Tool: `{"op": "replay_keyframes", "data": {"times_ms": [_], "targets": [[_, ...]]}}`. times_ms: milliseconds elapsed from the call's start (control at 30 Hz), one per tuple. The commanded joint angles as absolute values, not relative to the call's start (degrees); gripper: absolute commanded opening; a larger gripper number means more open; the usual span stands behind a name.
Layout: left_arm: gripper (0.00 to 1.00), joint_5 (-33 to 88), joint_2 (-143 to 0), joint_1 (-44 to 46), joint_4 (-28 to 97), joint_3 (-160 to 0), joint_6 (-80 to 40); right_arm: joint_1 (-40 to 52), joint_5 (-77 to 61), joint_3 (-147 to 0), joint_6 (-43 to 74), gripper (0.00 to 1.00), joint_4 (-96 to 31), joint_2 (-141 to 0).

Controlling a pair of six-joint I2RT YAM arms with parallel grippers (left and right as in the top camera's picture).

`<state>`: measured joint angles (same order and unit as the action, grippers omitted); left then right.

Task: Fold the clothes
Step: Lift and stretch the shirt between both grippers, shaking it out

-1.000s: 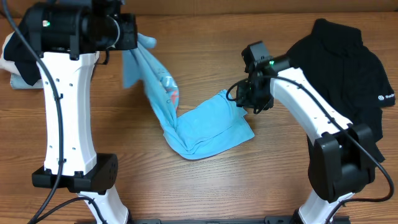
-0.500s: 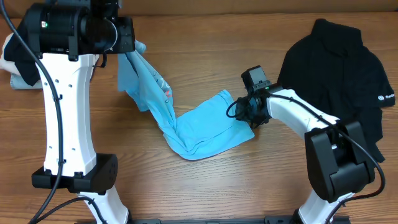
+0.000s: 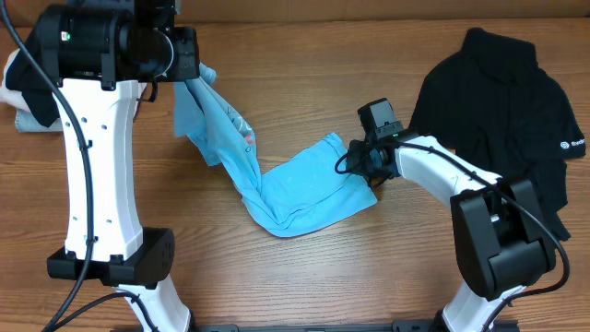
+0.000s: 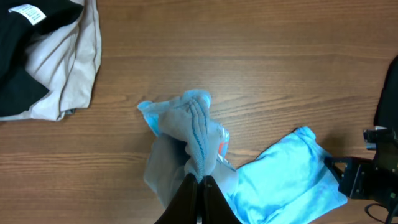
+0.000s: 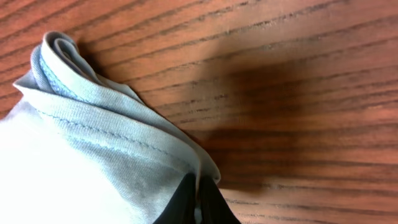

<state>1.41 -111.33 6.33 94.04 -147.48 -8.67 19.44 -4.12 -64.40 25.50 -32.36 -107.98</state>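
right gripper (image 5: 198, 186) now sits low at table, dropped since a second ago; still moving slowly. it is clenched on corner hem of blue shirt (image 3: 309, 189). your left gripper (image 4: 198, 182) is clamped on other end, holding it raised, slightly lower than before. shirt hangs twisted from left, rest lies flat mid-table. judge: you're spreading it, fold not yet begun. wooden table (image 3: 304, 55) level, matte. black garment (image 3: 498, 101) far right, white-and-black pile (image 4: 56, 62) far left, both well apart from shirt.
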Motion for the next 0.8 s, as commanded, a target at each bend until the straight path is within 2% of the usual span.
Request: {"op": "replay_keyframes", "data": {"times_ms": [0, 200, 433, 600, 767], "targets": [[0.04, -1.0, -109.7, 6.3, 94.3, -149.1, -9.2, 17.8, -4.2, -68.0, 25.6, 0.04, -35.5, -105.0], [0.04, -3.2, -106.8, 2.5, 94.2, -150.7, -10.8, 10.7, -7.5, -87.3, 22.5, 0.04, -54.0, -98.5], [0.04, -2.7, -101.9, -7.1, 94.1, -152.6, -12.5, 0.9, -7.6, -120.8, 17.6, 0.04, -82.6, -96.0], [0.04, -2.7, -99.0, -11.4, 94.1, -152.6, -12.5, -3.2, -7.6, -134.3, 16.0, 0.04, -93.0, -95.7], [0.04, -2.7, -97.7, -12.9, 94.5, -152.6, -11.8, -5.9, -7.6, -139.3, 16.0, 0.04, -95.9, -93.9]]}}
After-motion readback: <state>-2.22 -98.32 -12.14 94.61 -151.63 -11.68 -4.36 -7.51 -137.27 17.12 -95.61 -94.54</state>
